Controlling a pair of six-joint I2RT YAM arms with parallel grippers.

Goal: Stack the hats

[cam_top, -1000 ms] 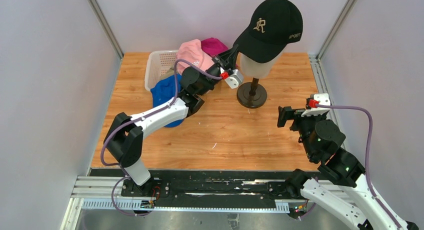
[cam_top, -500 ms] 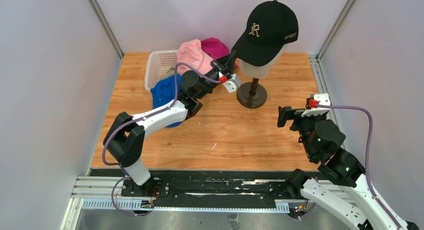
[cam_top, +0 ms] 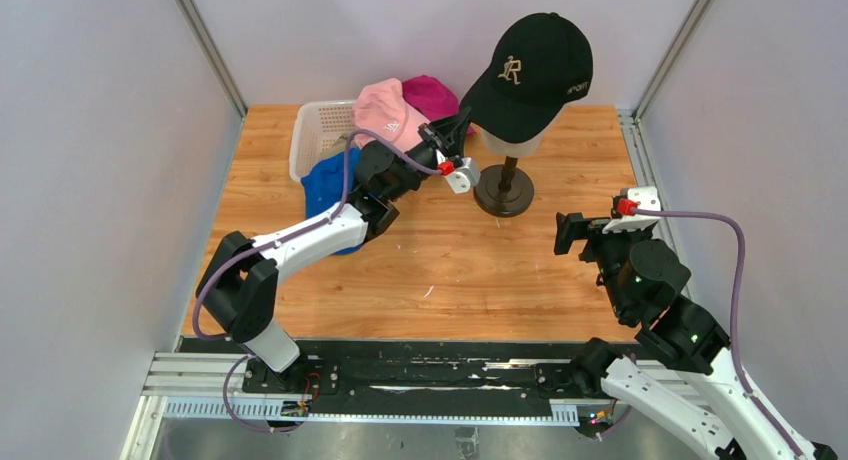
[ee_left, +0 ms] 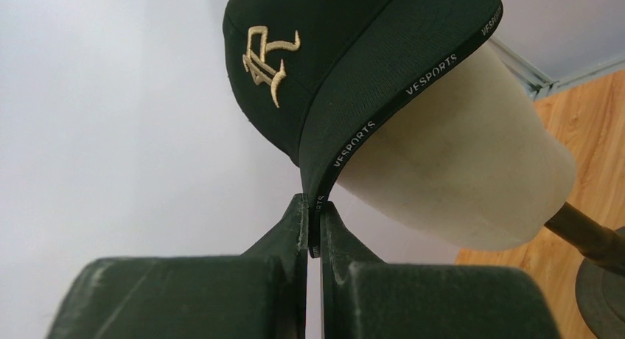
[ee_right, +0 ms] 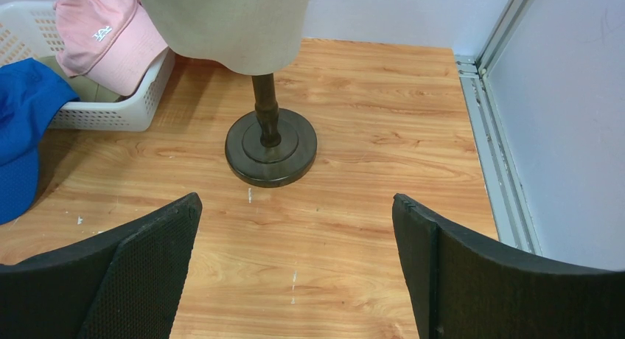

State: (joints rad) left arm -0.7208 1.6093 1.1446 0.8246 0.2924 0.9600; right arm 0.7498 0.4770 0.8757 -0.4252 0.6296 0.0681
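On the wooden table point(cam_top: 450, 270) we judge the stacking to be barely begun. Only the black cap point(cam_top: 530, 65) is on the cream mannequin head point(cam_top: 512, 138), which stands on its dark stand point(ee_right: 270, 144) towards the far middle. The cap sits a little tilted, its brim pointing down and to the left. The others wait at the far left. The white basket point(cam_top: 312, 130) holds the pink cap point(cam_top: 385, 110), the magenta cap point(cam_top: 430, 92) lies just behind it, and the blue cap point(cam_top: 325, 180) lies partly over the basket's near rim and partly on the table. In the right wrist view we see a khaki patch point(ee_right: 88, 96) under the pink cap. We take it for the fifth cap but cannot be sure. So, as we read it, four caps are left to go over the black one.

The left arm point(cam_top: 300, 235) stretches long and low from its base, diagonally across to the mannequin, wrist raised. The right arm point(cam_top: 650, 280) is folded near its own side, well apart from every cap, its wrist facing the stand.

The left gripper point(ee_left: 313, 206) is pinched nearly shut on the edge of the black cap's brim, the fabric caught between the two fingers. The right gripper point(ee_right: 296, 200) gapes wide and holds nothing.
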